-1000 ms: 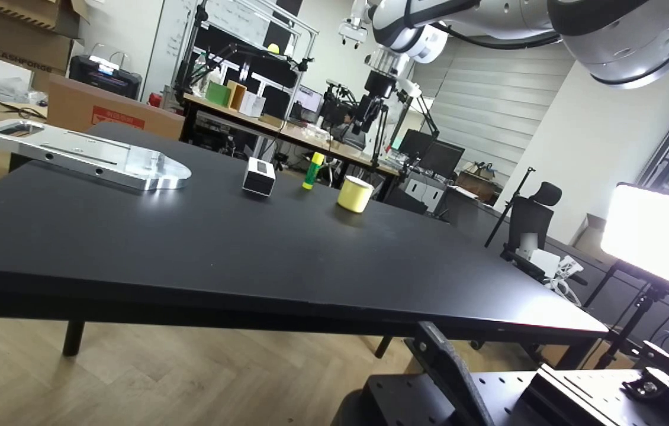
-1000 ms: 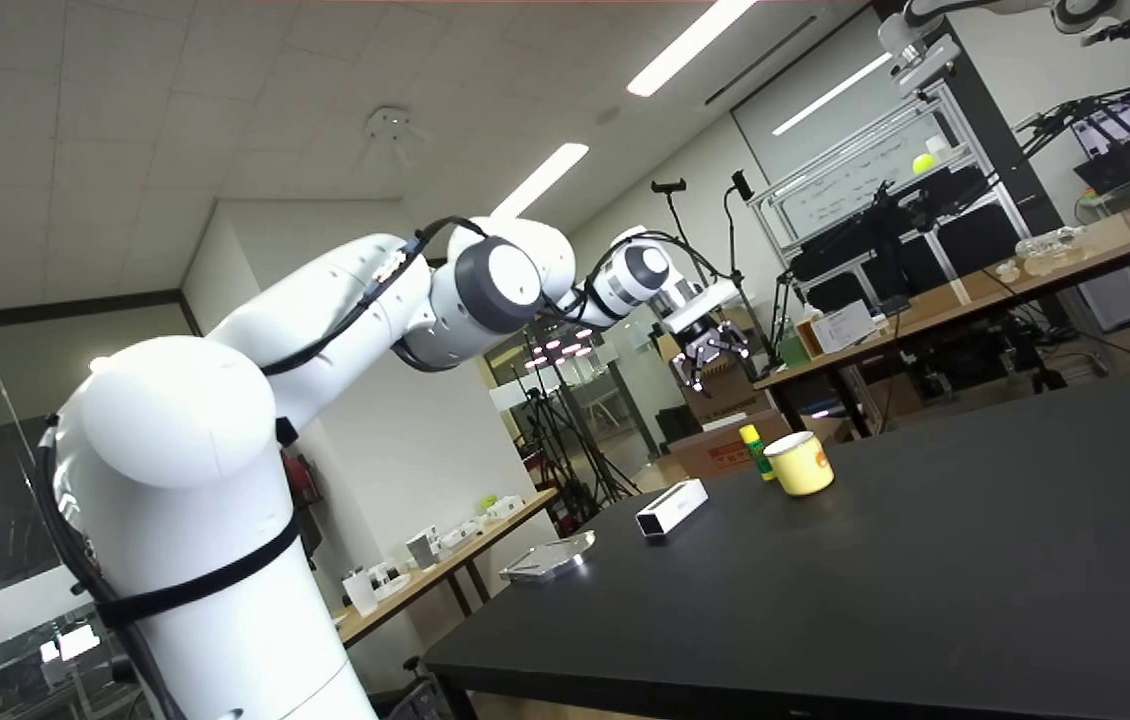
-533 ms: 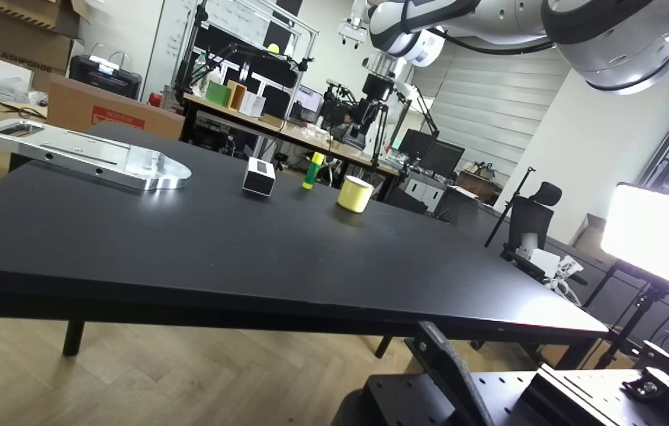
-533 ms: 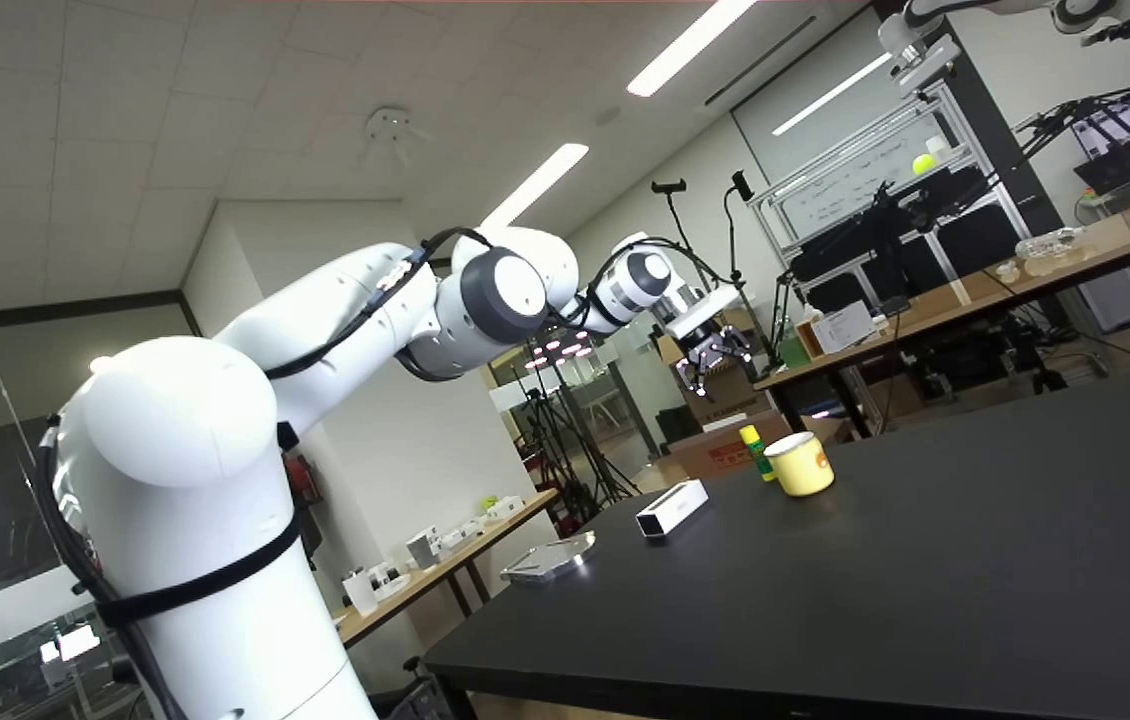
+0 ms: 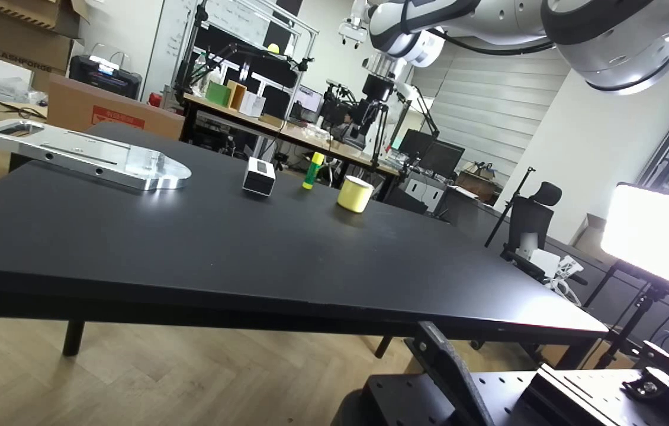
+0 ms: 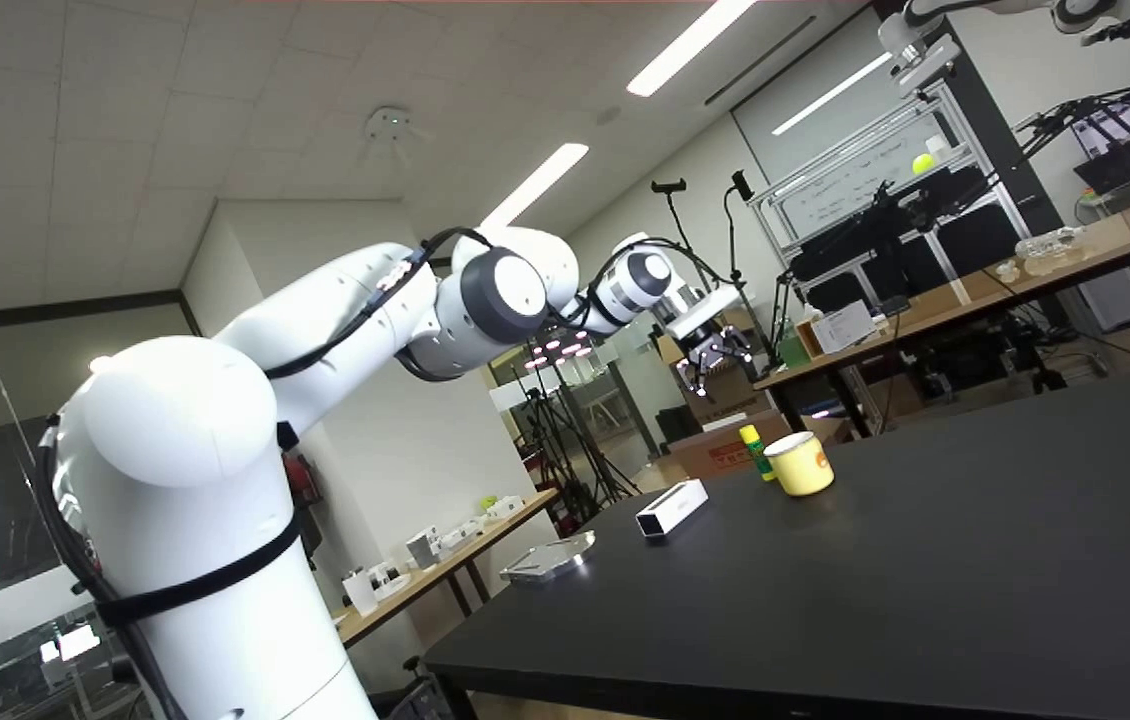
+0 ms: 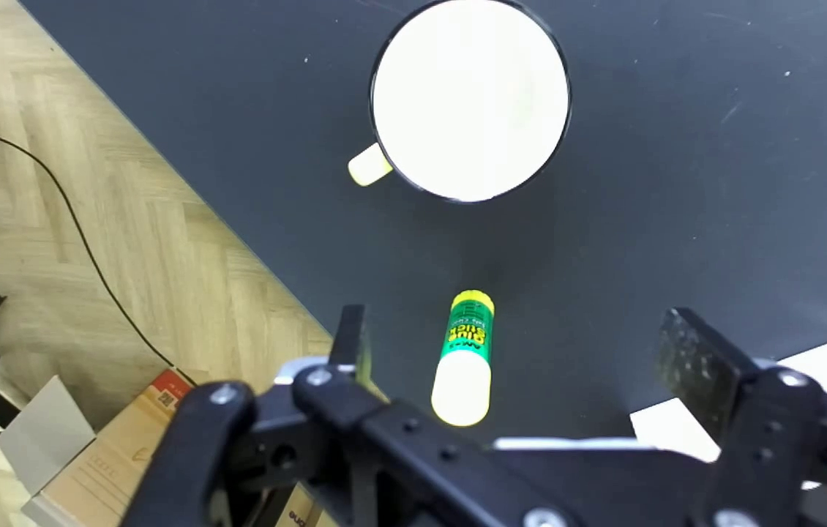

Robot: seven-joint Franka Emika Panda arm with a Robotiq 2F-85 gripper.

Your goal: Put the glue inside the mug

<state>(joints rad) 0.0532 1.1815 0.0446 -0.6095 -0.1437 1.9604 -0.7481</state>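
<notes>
The glue stick (image 7: 466, 351), green with yellow ends, stands upright on the black table (image 5: 222, 248). It shows in both exterior views (image 5: 312, 171) (image 6: 757, 453). The pale-yellow mug (image 7: 470, 102) stands upright beside it, its opening facing up and its handle toward the table edge. The mug also shows in both exterior views (image 5: 355, 194) (image 6: 801, 466). My gripper (image 7: 512, 329) is open and empty, pointing down well above the table. In the wrist view the glue lies between the fingers, nearer the left one. The gripper shows small in both exterior views (image 5: 360, 121) (image 6: 715, 360).
A black-and-white box (image 5: 259, 176) stands near the glue; it is partly behind the right finger in the wrist view (image 7: 677, 430). A silver metal plate (image 5: 86, 151) lies at the table's end. The table edge runs close to the glue and mug.
The arm and gripper have lowered slightly since one second ago. No visible movement in the last half second. The glue and mug have not moved.
</notes>
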